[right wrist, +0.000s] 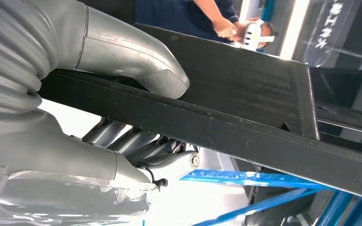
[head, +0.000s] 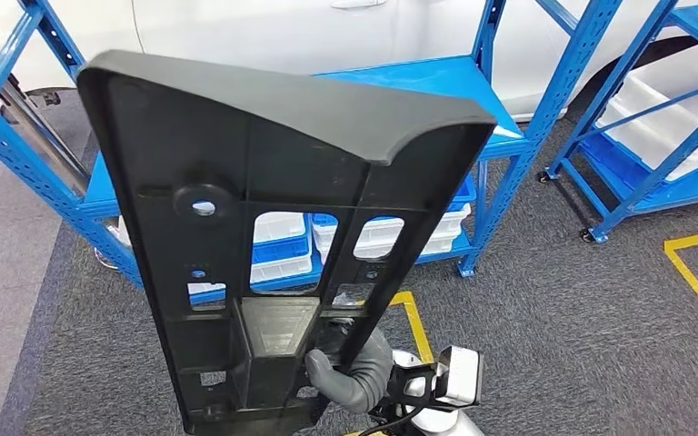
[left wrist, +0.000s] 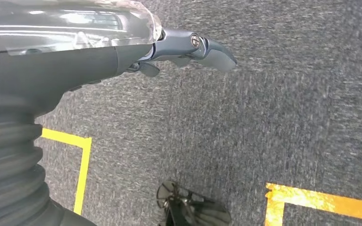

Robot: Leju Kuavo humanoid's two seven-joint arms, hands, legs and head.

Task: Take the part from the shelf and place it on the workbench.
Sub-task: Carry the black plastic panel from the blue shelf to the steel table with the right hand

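Note:
A large black plastic part (head: 264,227), a ribbed panel with cut-out windows and a curved top lip, stands nearly upright close in front of the head camera. My right hand (head: 350,372) grips it near its lower end, the grey thumb (right wrist: 141,61) pressed on one face and the darker fingers (right wrist: 136,143) on the other, with the panel's edge (right wrist: 245,132) running between them. My left hand (left wrist: 188,49) hangs over the grey carpet with nothing in it, its fingers loosely extended.
A blue steel shelf (head: 473,82) stands ahead with white and blue bins (head: 282,245) on its low level, and a second blue rack (head: 654,136) at the right. Yellow floor tape (head: 691,272) marks the carpet. A person (right wrist: 217,23) stands beyond the part.

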